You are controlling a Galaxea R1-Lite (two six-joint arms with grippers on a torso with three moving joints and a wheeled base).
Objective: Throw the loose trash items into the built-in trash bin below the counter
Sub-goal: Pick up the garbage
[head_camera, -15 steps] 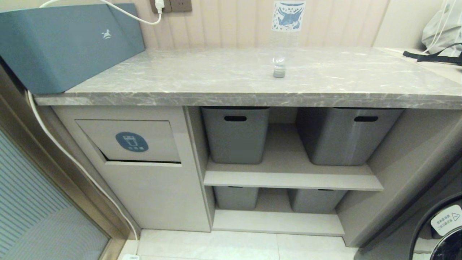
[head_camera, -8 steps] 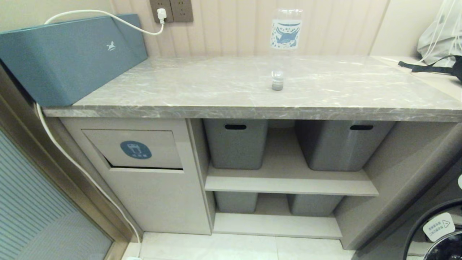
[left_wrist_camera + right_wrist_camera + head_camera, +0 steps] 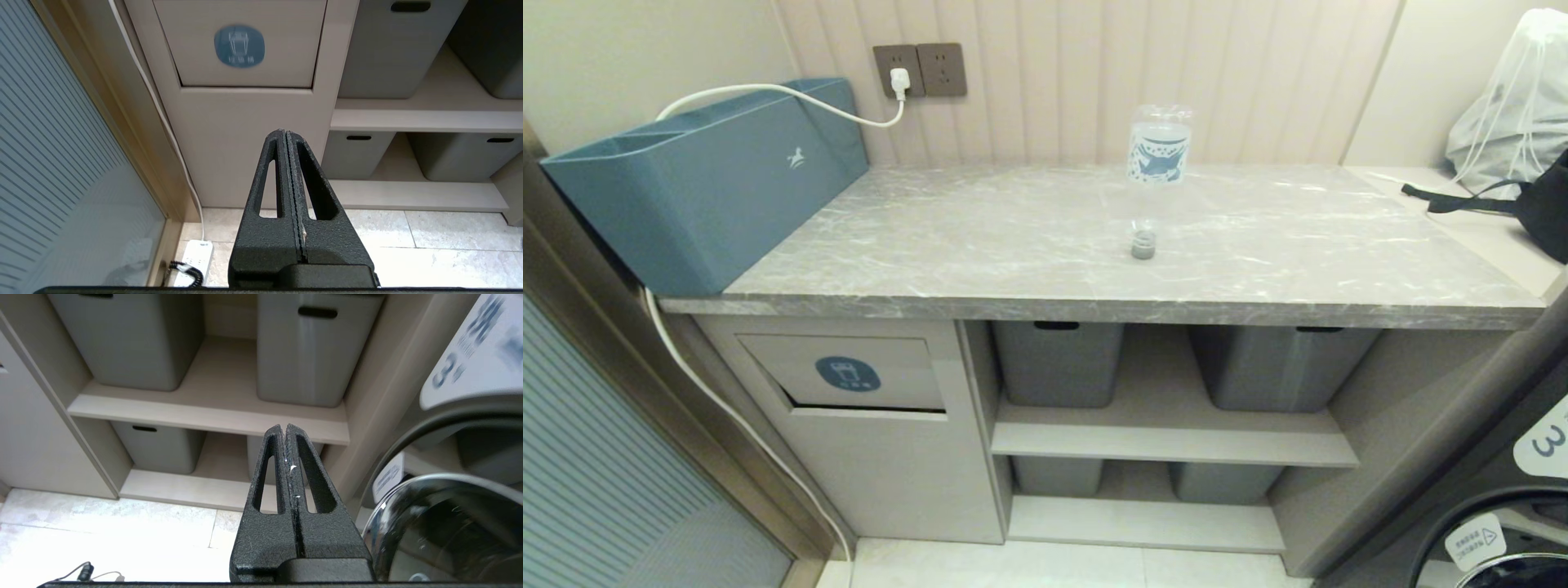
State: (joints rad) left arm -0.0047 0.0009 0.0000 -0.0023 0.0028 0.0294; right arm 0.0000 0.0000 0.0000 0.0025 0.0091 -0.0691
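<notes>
Both arms are held low in front of the cabinet, out of the head view. The left gripper is pressed together and empty, pointed toward the built-in trash bin; the right gripper, likewise pressed together, is aimed at the shelves with grey tubs. Farther off, one bottle is seen standing on the desk, cap down.

Bottle on marble counter
</notes>
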